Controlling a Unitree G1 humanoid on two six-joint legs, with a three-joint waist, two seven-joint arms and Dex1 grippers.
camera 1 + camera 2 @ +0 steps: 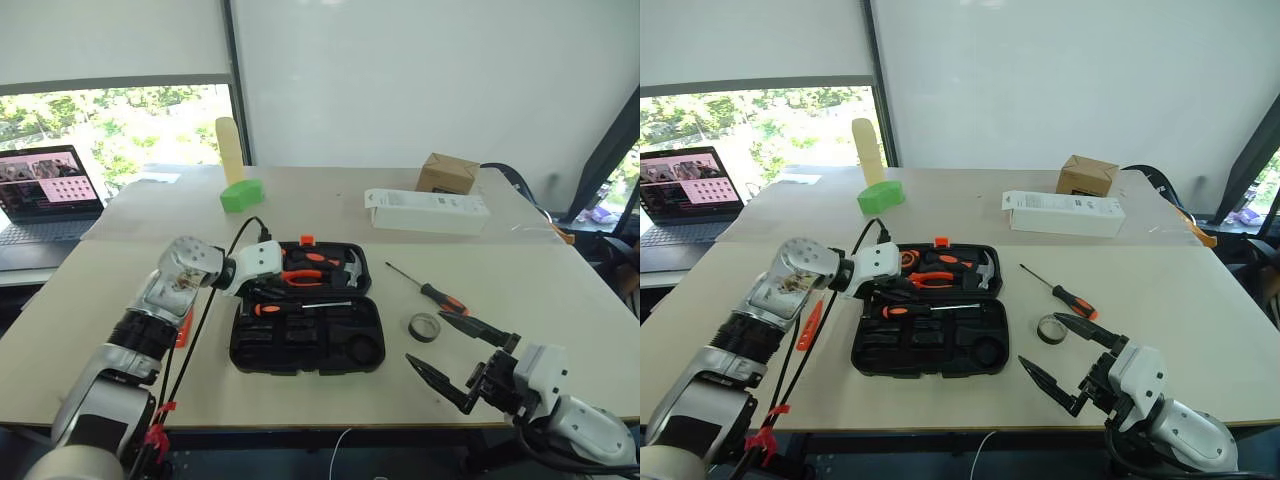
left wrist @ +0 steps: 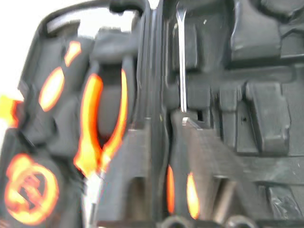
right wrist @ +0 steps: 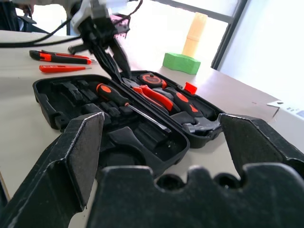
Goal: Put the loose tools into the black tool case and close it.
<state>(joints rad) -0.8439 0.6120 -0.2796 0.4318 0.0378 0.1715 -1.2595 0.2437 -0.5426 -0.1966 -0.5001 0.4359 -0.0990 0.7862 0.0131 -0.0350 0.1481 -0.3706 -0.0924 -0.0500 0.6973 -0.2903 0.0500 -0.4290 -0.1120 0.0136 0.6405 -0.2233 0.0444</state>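
Black tool case (image 1: 306, 335) lying wide open on the beige table (image 1: 560, 330), hinge across the middle, orange latch (image 1: 306, 240) on the far edge. Far half holding orange-handled pliers (image 1: 310, 277), a hammer (image 1: 349, 268) and an orange tape measure (image 3: 151, 79). Near half holding one orange-and-black screwdriver (image 1: 300, 307) just in front of the hinge, steel shaft toward the right, other moulded slots bare.

Left gripper (image 3: 114, 64) poised over the left end of the case by the hinge, fingers partly open with nothing between them, tips just above the screwdriver's handle; contact with the handle not clear.

Right gripper (image 1: 455, 352) hanging off the case's right side near the front table edge, fingers spread wide, nothing between them.

Second screwdriver (image 1: 428, 289) lying loose on the table right of the case, black tape roll (image 1: 425, 326) just in front of its handle, between case and right gripper. Utility knife (image 3: 59, 57) and slim orange tool (image 3: 60, 69) lying side by side on the table left of the case.

Farther back: long white carton (image 1: 427, 211), small cardboard box (image 1: 447, 173), green block (image 1: 242, 194). Open laptop (image 1: 45, 195) at far left.
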